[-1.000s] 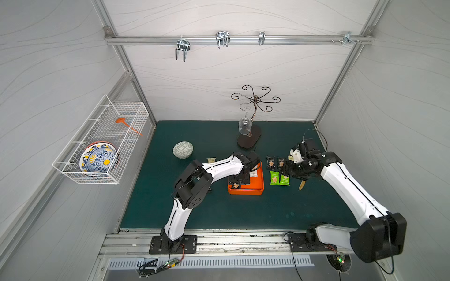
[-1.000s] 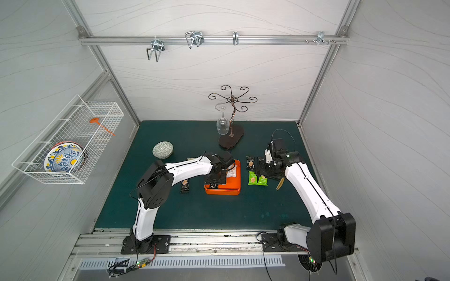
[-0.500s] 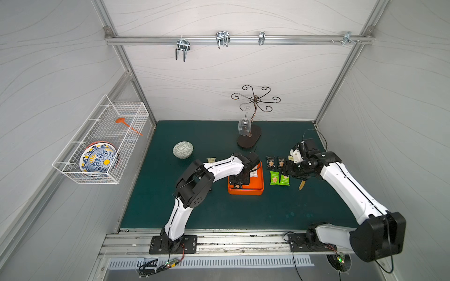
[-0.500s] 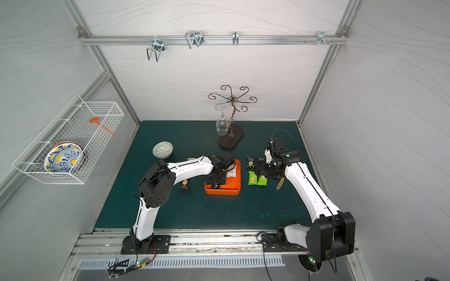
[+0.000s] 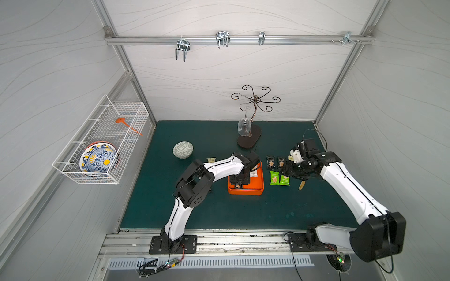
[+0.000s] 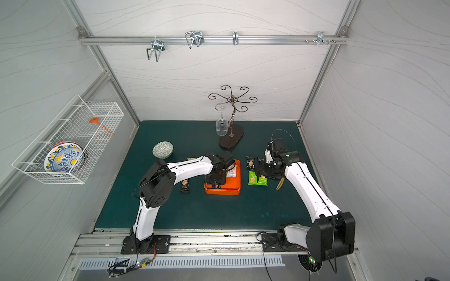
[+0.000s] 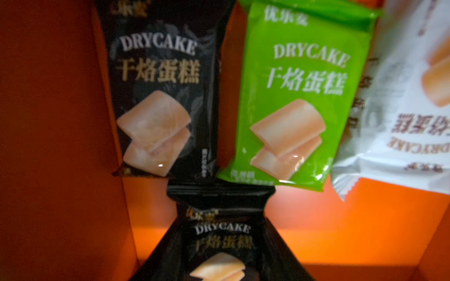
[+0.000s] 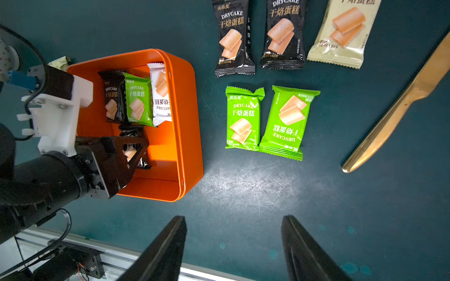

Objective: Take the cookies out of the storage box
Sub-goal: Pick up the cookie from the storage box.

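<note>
The left claw clenches a black packet inside the box. Beside the box, the right claw hangs released.

Storage box: we see an orange, round-cornered tray with low walls, upright on the green surface. Inside we find a black packet, a green packet and a white packet overlapping in a row, and a second black packet pinched in the left hand. Beside the box we note, lying flat and face up, a black pair, a pale yellow packet and a green pair.
</note>
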You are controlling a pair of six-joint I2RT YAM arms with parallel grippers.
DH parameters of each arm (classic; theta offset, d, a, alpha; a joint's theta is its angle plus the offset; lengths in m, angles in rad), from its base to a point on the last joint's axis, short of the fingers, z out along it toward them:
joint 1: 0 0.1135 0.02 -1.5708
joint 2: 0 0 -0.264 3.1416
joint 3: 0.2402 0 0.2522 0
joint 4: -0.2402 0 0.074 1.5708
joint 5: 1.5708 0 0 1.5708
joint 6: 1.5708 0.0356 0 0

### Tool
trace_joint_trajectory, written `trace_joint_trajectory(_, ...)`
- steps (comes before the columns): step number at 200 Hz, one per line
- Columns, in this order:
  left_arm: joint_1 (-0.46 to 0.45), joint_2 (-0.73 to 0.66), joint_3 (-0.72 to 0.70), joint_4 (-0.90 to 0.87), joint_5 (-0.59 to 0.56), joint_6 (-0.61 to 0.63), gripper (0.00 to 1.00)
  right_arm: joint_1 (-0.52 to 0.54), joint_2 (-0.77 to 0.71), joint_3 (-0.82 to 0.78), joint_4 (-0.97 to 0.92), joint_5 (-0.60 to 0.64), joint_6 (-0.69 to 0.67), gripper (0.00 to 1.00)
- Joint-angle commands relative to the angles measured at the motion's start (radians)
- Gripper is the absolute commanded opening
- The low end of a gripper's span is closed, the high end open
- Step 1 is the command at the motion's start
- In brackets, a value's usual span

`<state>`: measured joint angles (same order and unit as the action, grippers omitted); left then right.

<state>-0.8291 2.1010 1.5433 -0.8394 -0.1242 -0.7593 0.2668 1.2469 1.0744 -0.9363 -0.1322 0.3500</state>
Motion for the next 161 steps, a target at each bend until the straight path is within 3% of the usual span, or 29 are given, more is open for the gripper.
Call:
trace_joint_trajectory(1, 0.006, -0.012, 0.003, -0.009, -0.023, 0.011, 0.47, -0.006, 0.002, 0.025, -0.030, -0.001, 0.012, 0.67)
trace_joint_trajectory(161, 0.018, -0.170, 0.071, -0.095, -0.048, 0.006, 0.47, -0.003, -0.011, 0.041, -0.026, -0.007, 0.034, 0.67)
